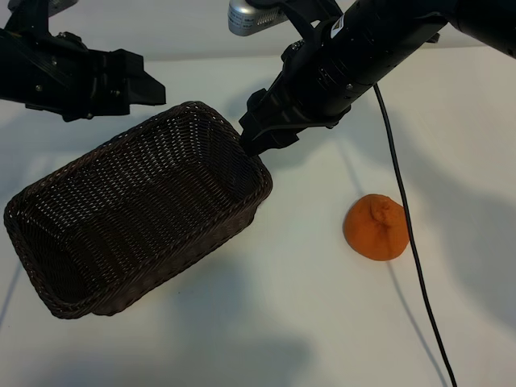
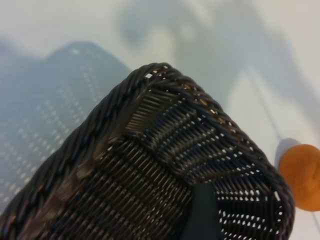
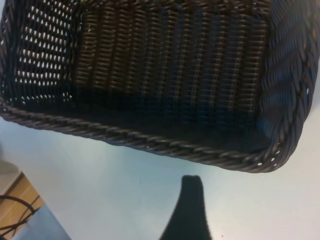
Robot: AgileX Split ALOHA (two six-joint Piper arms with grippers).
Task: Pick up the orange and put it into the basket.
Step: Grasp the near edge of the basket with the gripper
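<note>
The orange [image 1: 376, 227] lies on the white table, right of the basket [image 1: 56, 298] and apart from it; its edge also shows in the left wrist view as the orange [image 2: 302, 175]. The dark brown wicker basket lies slantwise with nothing inside. My right gripper [image 1: 255, 139] hangs open at the basket's far right corner; one finger [image 3: 190, 210] shows over bare table just outside the braided rim [image 3: 165, 145]. My left gripper [image 1: 151, 87] is open, raised beyond the basket's far side; one finger [image 2: 202, 215] shows over the basket's corner [image 2: 160, 75]. Neither holds anything.
A black cable [image 1: 413, 242] runs down the table past the orange's right side. A silver camera [image 1: 248, 16] sits on the right arm. Bare white table [image 1: 306, 322] lies in front of the basket and the orange.
</note>
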